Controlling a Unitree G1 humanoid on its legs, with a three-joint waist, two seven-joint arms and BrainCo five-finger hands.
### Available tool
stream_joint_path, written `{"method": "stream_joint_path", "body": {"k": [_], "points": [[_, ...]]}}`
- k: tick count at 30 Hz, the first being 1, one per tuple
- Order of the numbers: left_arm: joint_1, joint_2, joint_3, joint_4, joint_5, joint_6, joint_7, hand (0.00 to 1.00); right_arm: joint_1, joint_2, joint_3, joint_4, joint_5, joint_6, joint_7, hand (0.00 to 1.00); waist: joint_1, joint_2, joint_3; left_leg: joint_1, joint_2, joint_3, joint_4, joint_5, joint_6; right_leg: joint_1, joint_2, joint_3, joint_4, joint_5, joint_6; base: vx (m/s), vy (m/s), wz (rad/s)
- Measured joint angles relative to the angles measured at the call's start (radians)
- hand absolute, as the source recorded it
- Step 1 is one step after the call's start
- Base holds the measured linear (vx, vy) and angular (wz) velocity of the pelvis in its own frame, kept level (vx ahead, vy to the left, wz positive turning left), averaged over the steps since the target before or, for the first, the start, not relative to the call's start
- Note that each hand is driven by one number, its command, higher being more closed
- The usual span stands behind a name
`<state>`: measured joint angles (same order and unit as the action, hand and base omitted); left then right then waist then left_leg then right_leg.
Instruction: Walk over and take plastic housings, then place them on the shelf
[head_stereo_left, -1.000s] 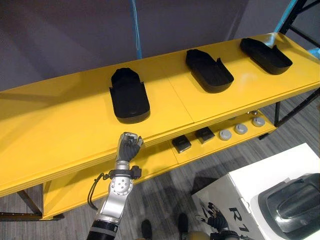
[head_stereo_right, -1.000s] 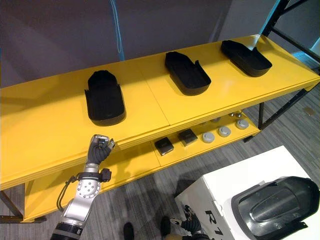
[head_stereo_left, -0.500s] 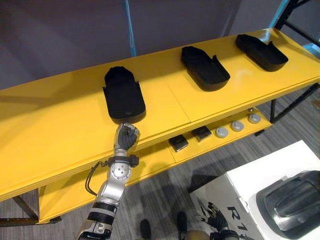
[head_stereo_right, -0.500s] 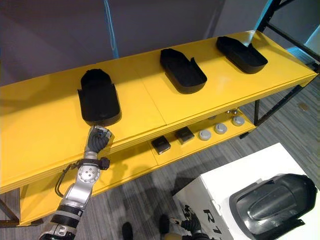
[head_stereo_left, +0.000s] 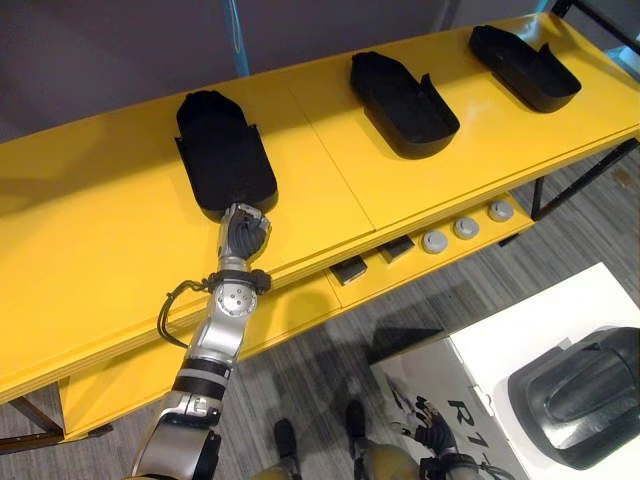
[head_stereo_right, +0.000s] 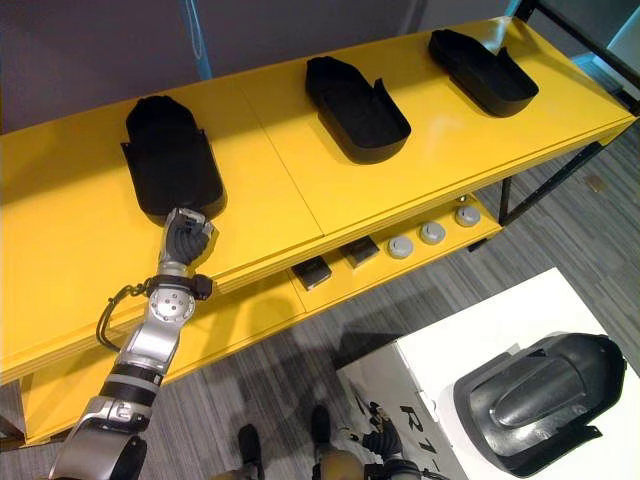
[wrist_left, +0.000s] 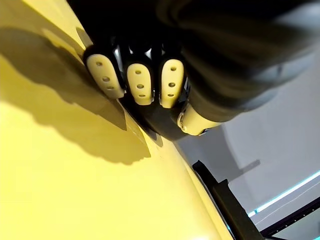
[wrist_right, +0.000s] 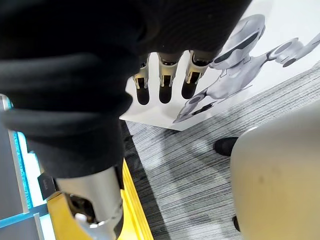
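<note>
While left hand (head_stereo_left: 243, 232), curled on nothing, touches the leftmost plastic housing (head_stereo_left: 224, 150) at its near rim and right hand (wrist_right: 163, 72) hangs slack, the shell is likely light, rigid, slick: pinch a side wall.

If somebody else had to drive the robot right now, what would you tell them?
Left hand: at the near end of the left housing on the yellow shelf; its grip is not clear.
Right hand: open and empty, hanging low by the white box.
Things: the left housing, middle housing and right housing lie apart on the shelf's top. A fourth housing lies on the white box.
Done: three are on the shelf.
Left: probably fetch the fourth housing and shelve it.
</note>
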<state>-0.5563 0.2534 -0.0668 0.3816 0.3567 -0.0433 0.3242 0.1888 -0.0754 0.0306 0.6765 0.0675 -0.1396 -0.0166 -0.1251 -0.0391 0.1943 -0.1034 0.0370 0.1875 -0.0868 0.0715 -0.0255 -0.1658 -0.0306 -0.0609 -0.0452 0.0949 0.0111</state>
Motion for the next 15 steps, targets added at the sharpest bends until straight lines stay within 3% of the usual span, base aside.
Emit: {"method": "stream_joint_path", "body": {"k": [15], "points": [[-0.104, -0.017, -0.008, 0.023, -0.021, 0.019, 0.0, 1.0, 0.012, -0.006, 0.001, -0.046, 0.002, 0.0, -0.001, 0.0, -0.004, 0.0, 0.032, -0.016, -0.002, 0.009, 0.0, 0.002, 0.003, -0.039, -0.001, 0.02, 0.036, -0.005, -0.001, -0.03, 0.017, -0.03]]}}
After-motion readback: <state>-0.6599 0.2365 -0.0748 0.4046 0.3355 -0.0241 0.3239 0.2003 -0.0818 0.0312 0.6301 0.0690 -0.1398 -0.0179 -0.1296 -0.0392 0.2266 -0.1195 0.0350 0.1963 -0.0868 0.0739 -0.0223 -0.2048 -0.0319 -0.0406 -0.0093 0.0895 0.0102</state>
